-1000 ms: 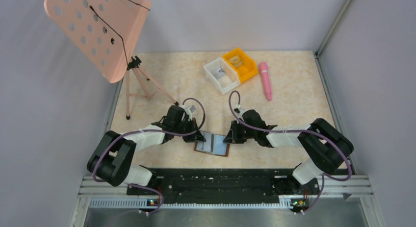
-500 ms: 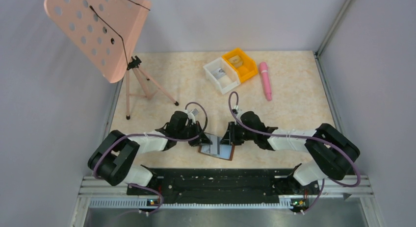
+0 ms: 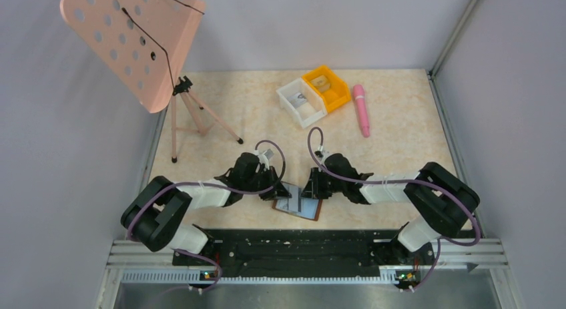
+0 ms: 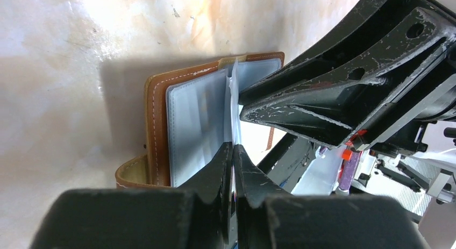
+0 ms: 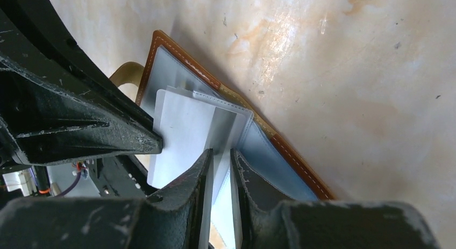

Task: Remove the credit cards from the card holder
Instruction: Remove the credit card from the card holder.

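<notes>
The brown card holder (image 3: 308,211) lies open near the table's front edge, with its pale blue pockets facing up (image 4: 193,125). My left gripper (image 3: 280,191) reaches in from the left. In the left wrist view my left gripper (image 4: 232,152) is shut on a thin pale sheet seen edge-on. In the right wrist view its tip meets a whitish credit card (image 5: 180,133) that sticks partly out of a pocket. My right gripper (image 3: 308,191) comes from the right. In its own view my right gripper (image 5: 221,157) is closed on a raised clear pocket leaf (image 5: 226,120).
A white bin (image 3: 300,102) and an orange bin (image 3: 327,87) stand at the back, with a pink pen-shaped object (image 3: 362,109) to their right. A pink music stand (image 3: 133,42) on a tripod stands at the back left. The black base rail (image 3: 294,245) runs just in front of the wallet.
Both grippers have closed in on the wallet's middle. The wallet has shifted slightly right and toward the front edge. The pocket leaf now stands up between them.
</notes>
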